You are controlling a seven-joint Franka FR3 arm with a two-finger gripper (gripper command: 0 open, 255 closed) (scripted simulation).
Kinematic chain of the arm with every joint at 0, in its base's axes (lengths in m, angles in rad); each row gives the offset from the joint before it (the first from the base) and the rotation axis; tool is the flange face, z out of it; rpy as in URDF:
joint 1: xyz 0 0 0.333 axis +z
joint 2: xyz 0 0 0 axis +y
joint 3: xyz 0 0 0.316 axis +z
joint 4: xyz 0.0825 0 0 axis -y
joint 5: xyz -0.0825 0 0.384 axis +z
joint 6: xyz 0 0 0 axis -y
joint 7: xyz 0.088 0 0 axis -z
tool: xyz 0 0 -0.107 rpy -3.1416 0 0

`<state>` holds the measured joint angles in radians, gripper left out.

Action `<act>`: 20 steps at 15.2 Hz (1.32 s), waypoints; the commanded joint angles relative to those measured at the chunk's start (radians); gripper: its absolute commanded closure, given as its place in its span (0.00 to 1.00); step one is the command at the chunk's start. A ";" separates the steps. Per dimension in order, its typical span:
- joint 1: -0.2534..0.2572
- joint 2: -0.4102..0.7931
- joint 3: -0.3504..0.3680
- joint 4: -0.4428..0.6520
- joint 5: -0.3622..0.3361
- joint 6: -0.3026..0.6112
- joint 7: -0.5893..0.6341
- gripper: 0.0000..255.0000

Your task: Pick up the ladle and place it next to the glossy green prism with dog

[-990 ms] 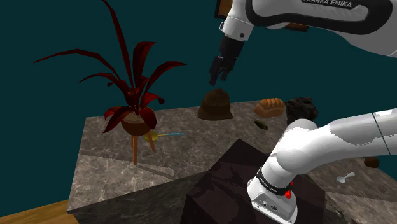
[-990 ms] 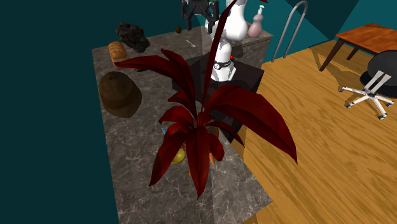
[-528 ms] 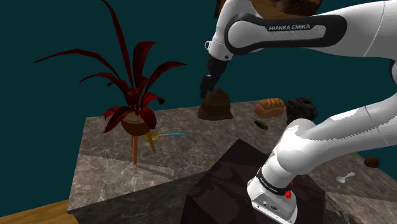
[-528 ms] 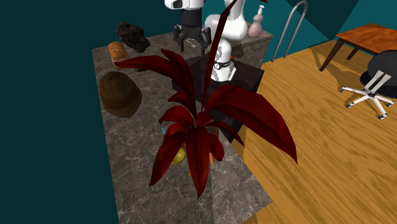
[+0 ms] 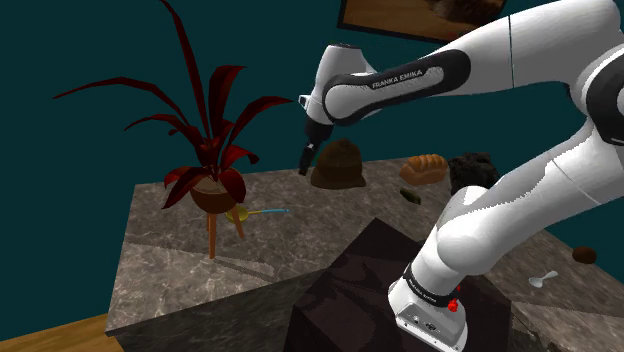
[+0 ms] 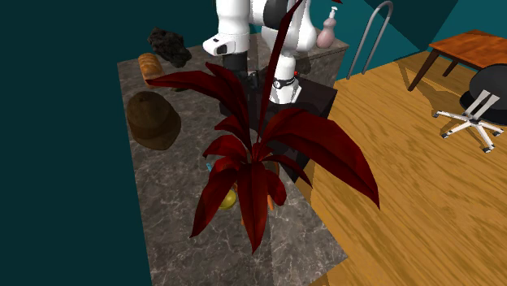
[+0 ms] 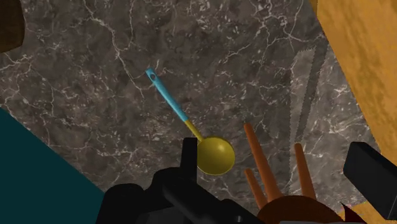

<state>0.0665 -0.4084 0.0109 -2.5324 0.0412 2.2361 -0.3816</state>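
The ladle point(image 5: 246, 213) lies flat on the dark marble counter point(image 5: 180, 270), with a yellow bowl and a blue handle point(image 5: 272, 211). Its bowl rests beside the orange legs of a red-leaved potted plant point(image 5: 212, 190). In the wrist view the ladle point(image 7: 214, 154) lies below the hand, bowl near one finger point(image 7: 189, 153), nothing between the fingers. My gripper point(image 5: 305, 163) hangs open in the air above the counter, up and toward the shoulder view's right from the ladle. A small dark green object point(image 5: 410, 194) sits farther right.
A brown hat point(image 5: 338, 165), a bread loaf point(image 5: 425, 167) and a black rock point(image 5: 473, 167) line the counter's back. A white spoon point(image 5: 545, 279) lies near the stand. The plant's leaves point(image 6: 268, 154) spread over the ladle point(image 6: 230, 198). Beyond the counter are wood floor, an office chair point(image 6: 479, 106) and a table.
The arm has swung down and toward the shoulder view's left, carrying the hand from above the hat to just left of it, closer to the ladle. The fingers stayed apart.
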 commanded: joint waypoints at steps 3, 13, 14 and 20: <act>0.014 0.147 -0.007 0.009 -0.017 0.151 -0.087 0.00; 0.028 0.550 -0.009 0.134 -0.065 0.455 -0.283 0.00; 0.028 0.591 -0.007 0.154 -0.073 0.479 -0.299 0.00; 0.034 0.835 -0.004 0.302 -0.131 0.593 -0.382 0.00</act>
<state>0.0979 0.3834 0.0062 -2.2626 -0.0782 2.8148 -0.7515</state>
